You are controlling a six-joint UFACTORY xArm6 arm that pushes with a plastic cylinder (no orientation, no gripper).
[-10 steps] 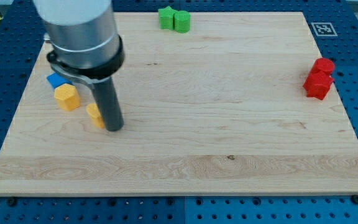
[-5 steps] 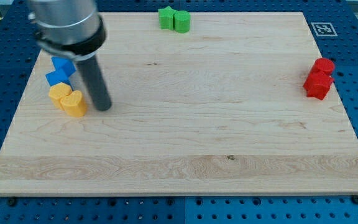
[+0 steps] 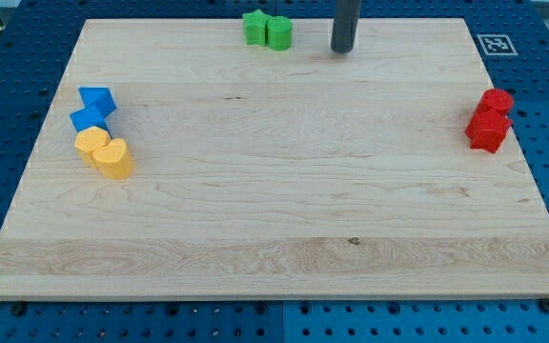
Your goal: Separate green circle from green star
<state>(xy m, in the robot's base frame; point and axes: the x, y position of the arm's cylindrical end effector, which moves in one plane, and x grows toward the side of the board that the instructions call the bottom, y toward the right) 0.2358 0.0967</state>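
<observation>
The green circle [image 3: 279,32] and the green star [image 3: 254,27] stand touching at the view's top edge of the wooden board, the star on the left. My tip [image 3: 342,50] rests on the board a short way to the right of the green circle, with a gap between them. The rod rises out of the view's top.
Two blue blocks [image 3: 91,108] and two yellow blocks [image 3: 105,153], one a heart, cluster at the view's left. Two red blocks [image 3: 490,120] sit at the right edge. A marker tag [image 3: 494,44] lies at the board's top right corner.
My tip has left the yellow blocks at the view's left, after pushing the yellow heart against the other yellow block, and moved far up and right to beside the green circle.
</observation>
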